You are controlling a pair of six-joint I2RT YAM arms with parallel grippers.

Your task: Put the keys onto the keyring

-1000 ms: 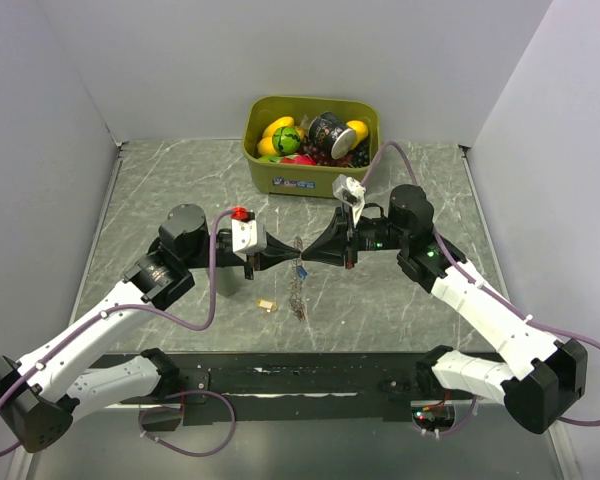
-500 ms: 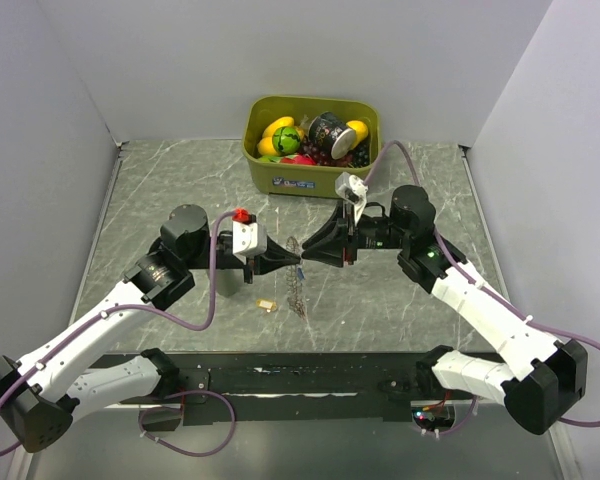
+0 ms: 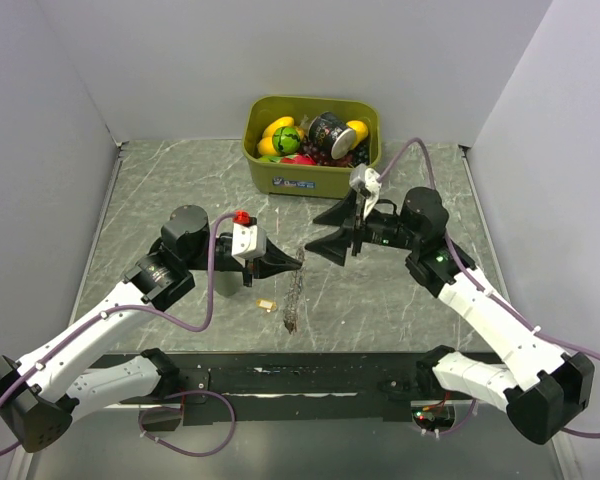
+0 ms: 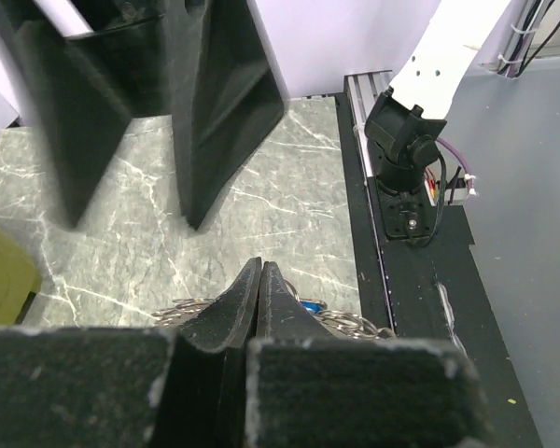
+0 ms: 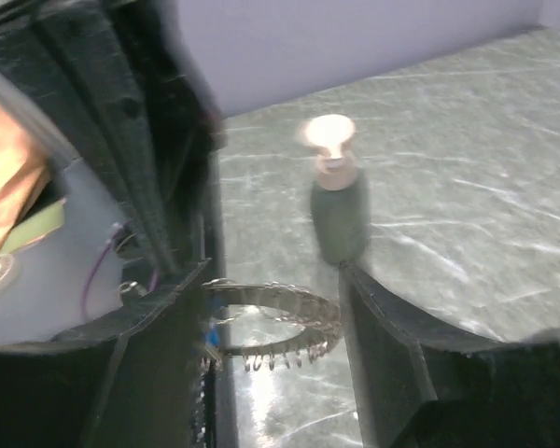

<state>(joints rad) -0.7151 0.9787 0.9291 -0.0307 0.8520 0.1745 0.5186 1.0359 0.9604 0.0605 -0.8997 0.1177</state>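
Roughly midway, by my reading: the keyring (image 3: 293, 295) dangles as a slack strand over the middle of the table (image 3: 160, 180), pinched at its top by the left gripper (image 3: 298, 263), whose jaws are clamped tight on it. 1 blue tag (image 4: 308, 304) shows against the keyring, though I cannot tell whether it is threaded on. 1 yellow key (image 3: 268, 303) lies loose just left of the keyring, so at least that 1 remains. The right gripper (image 3: 314, 236) hovers just right, jaws wide, holding nothing.
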